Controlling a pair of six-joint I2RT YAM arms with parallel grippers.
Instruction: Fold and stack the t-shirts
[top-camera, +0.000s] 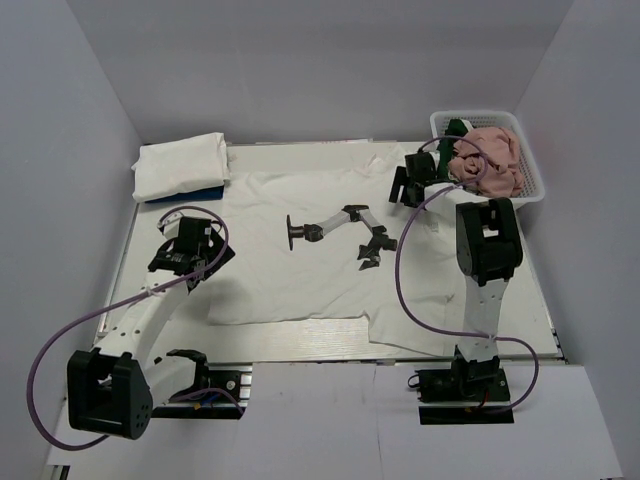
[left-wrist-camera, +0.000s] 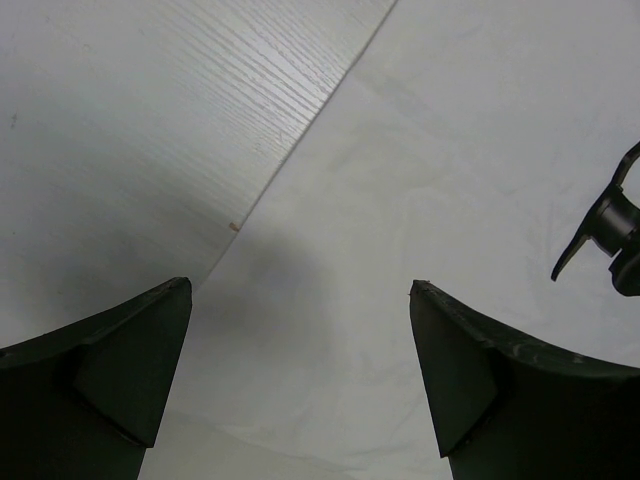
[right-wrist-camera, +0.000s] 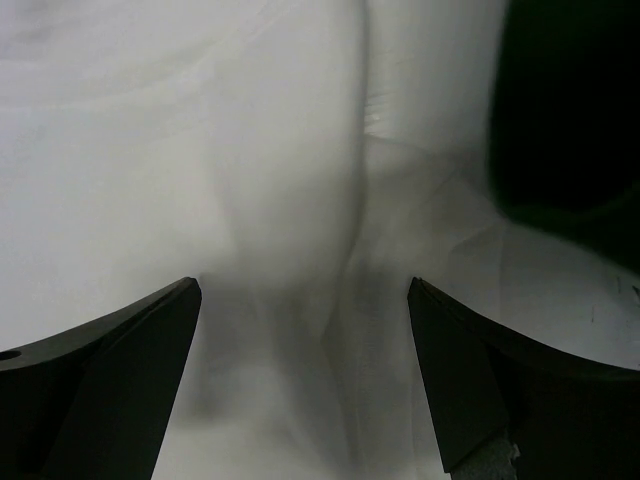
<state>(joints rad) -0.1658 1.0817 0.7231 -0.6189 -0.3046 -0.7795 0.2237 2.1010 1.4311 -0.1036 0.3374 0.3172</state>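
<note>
A white t-shirt with a dark robot-arm print (top-camera: 330, 240) lies spread flat on the table. My left gripper (top-camera: 195, 255) hovers over the shirt's left edge, open and empty. In the left wrist view my left gripper (left-wrist-camera: 300, 284) has that cloth edge (left-wrist-camera: 330, 200) between its fingers, with a bit of the print (left-wrist-camera: 610, 235) at the right. Over the shirt's far right shoulder my right gripper (top-camera: 405, 188) is open with nothing held. In the right wrist view my right gripper (right-wrist-camera: 303, 282) hangs above wrinkled white cloth (right-wrist-camera: 290, 150). Folded white t-shirts (top-camera: 180, 165) are stacked at the back left.
A white mesh basket (top-camera: 534, 172) at the back right holds a pink t-shirt (top-camera: 492, 160) and a dark green one (top-camera: 458, 128). Something blue (top-camera: 205, 188) peeks from under the folded stack. White walls enclose the table on three sides. A dark shape (right-wrist-camera: 570, 110) fills the right wrist view's upper right.
</note>
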